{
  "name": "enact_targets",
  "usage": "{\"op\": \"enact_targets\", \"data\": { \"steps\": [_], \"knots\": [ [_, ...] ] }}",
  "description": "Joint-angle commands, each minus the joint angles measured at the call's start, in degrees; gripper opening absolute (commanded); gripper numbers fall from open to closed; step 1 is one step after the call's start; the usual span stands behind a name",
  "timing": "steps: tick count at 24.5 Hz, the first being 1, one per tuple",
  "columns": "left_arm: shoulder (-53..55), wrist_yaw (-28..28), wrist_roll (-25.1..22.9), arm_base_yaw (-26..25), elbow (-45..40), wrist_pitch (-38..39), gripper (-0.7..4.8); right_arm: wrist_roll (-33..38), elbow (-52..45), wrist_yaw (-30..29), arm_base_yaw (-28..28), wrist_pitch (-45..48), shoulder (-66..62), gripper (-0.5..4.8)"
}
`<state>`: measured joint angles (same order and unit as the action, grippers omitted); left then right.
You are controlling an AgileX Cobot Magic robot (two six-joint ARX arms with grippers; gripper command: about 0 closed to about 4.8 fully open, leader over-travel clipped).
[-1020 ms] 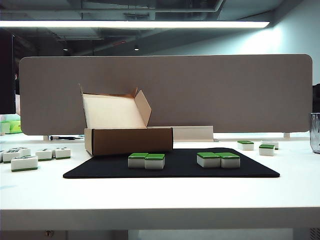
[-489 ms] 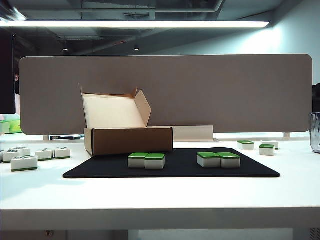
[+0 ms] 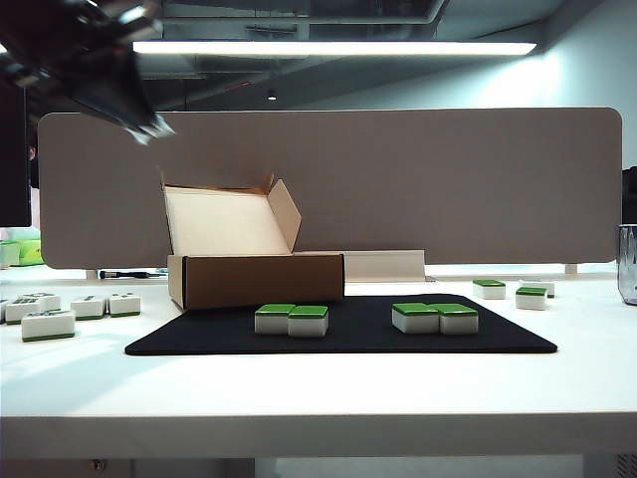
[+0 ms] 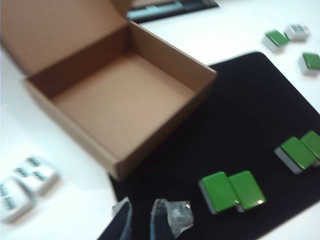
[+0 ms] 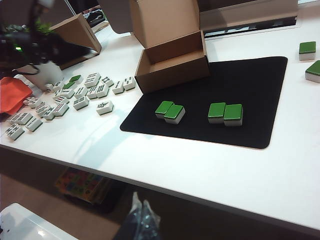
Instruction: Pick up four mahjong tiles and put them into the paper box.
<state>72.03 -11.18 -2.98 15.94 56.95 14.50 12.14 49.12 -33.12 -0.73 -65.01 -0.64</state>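
Hovering L end effector (image 4: 141,222), R end effector (image 5: 140,210)

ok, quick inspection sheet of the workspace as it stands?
Surface: white table with a black mat in the middle.
Job's things: paper box open and empty, on the mat's far left corner; four mahjong tiles green side up on the mat, a left pair and a right pair.
Clutter: face-up tiles left of the mat; spare green tiles at right.
Grippers: left pincer high above the table's left side, nearly shut, holding nothing; right pincer shut, back beyond the table's near edge.
Cables: nothing seen.
Surroundings: grey divider panel behind the table.
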Motion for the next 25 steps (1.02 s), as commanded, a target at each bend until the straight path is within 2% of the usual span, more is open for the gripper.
{"op": "enact_targets", "data": {
  "steps": [1,8,14,21,25],
  "knots": [
    [5.25,0.76,0.02,2.43,5.09,3.17,0.52,-0.17,0.20,0.00,0.00,0.59,0.68,-0.01],
    [13.57,7.04,0.02,6.51,13.75,9.66,0.52,-0.20,0.20,0.17,-0.04,0.59,0.68,-0.01],
    [19.41,7.54,1.16,9.03,20.28,13.66,0.52,-0.20,0.17,0.20,-0.04,0.59,0.68,-0.01],
    [29.24,7.50,5.86,11.61,30.80,22.77,0.52,-0.20,0.17,0.20,-0.04,0.57,0.68,-0.01],
    [36.89,7.30,10.93,12.83,39.45,31.65,0.53,-0.20,0.17,0.17,-0.04,0.57,0.68,-0.01]
  ]
}}
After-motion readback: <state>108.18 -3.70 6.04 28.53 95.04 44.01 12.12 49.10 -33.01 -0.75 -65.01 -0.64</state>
